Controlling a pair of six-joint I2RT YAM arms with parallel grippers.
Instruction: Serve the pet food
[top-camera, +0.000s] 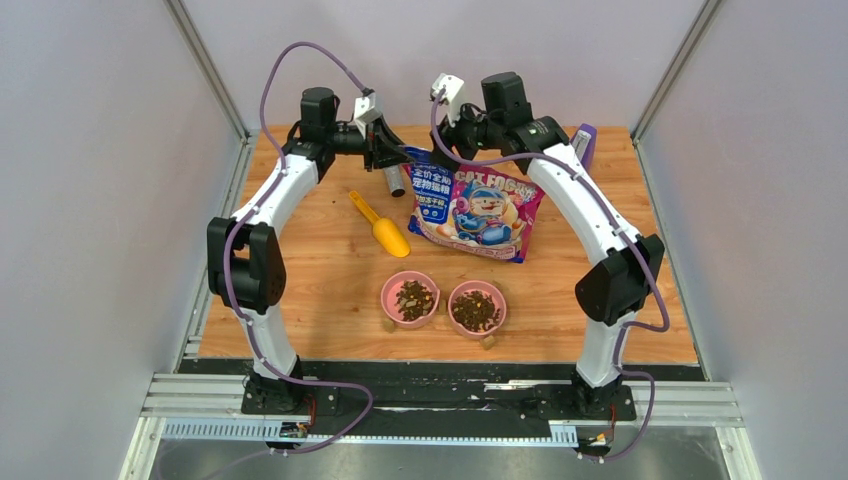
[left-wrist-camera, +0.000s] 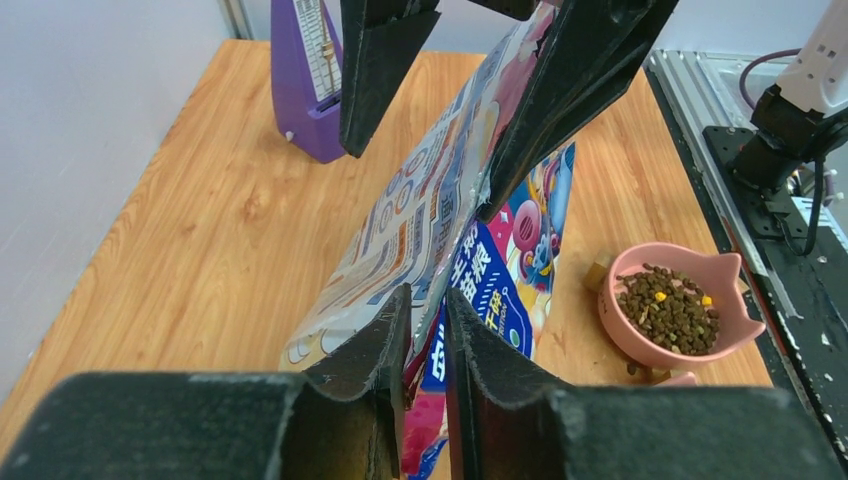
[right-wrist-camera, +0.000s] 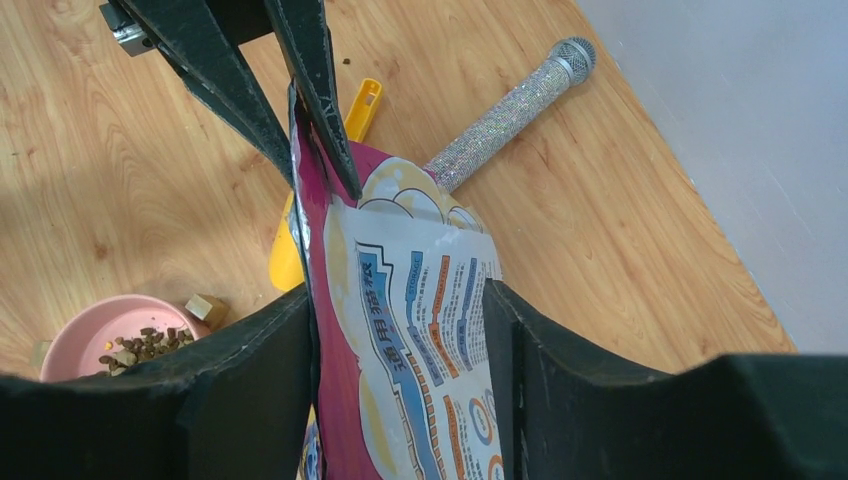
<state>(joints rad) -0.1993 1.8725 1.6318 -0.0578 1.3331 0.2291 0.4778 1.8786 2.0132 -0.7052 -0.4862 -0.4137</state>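
Pinching glossy bag (left-wrist-camera: 420, 220), left tool (left-wrist-camera: 428, 300); pebbly kibble (left-wrist-camera: 668, 308) heaped.

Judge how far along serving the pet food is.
Done: both pink bowls hold pet food. In hand: the left gripper pinches the bag at its top edge; the right gripper straddles it, jaws apart. Left: probably only setting the bag down; the yellow scoop lies aside.

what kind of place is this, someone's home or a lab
Probably a robot lab test cell: plain partition walls, arms bolted to an aluminium rail, and staged props such as the cat-food bag.
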